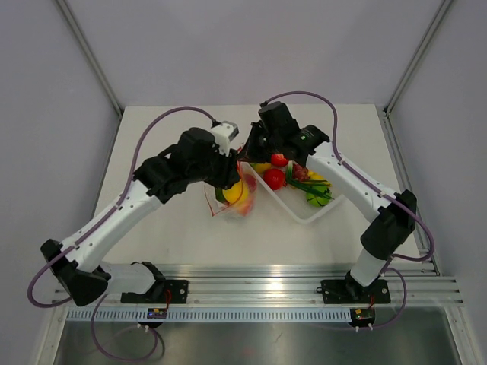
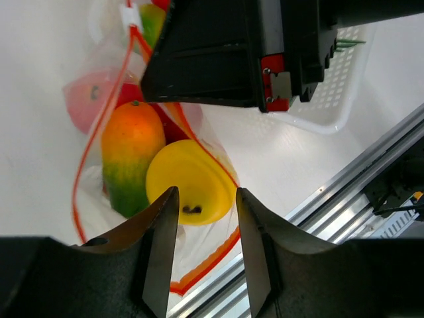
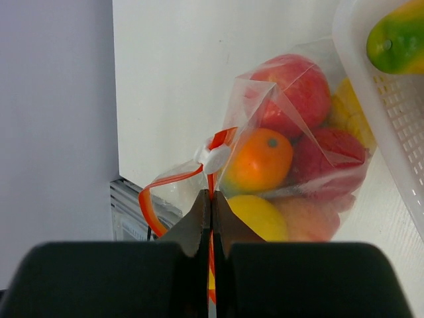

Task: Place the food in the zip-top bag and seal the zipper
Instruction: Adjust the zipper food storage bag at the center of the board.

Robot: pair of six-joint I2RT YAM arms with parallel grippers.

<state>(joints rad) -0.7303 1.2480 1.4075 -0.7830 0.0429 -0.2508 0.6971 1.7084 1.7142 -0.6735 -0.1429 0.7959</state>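
Note:
The zip-top bag (image 1: pixel 236 199) lies on the table left of the tray, with food inside: a yellow fruit (image 2: pixel 192 179), an orange-green mango (image 2: pixel 129 156) and a red apple (image 3: pixel 298 93). Its orange-red zipper (image 3: pixel 176 176) loops open at one end, and a white slider (image 3: pixel 213 158) sits on it. My right gripper (image 3: pixel 211 193) is shut on the zipper strip just below the slider. Over the bag's mouth hangs my left gripper (image 2: pixel 206 192), open, its fingers either side of the yellow fruit's edge without holding anything. More zipper (image 2: pixel 211 264) shows below them.
A white tray (image 1: pixel 304 214) to the right of the bag holds more food, among it a red tomato (image 1: pixel 275 179) and a green piece (image 1: pixel 316 199). An aluminium rail (image 1: pixel 259 285) runs along the near table edge. Both wrists crowd together above the bag.

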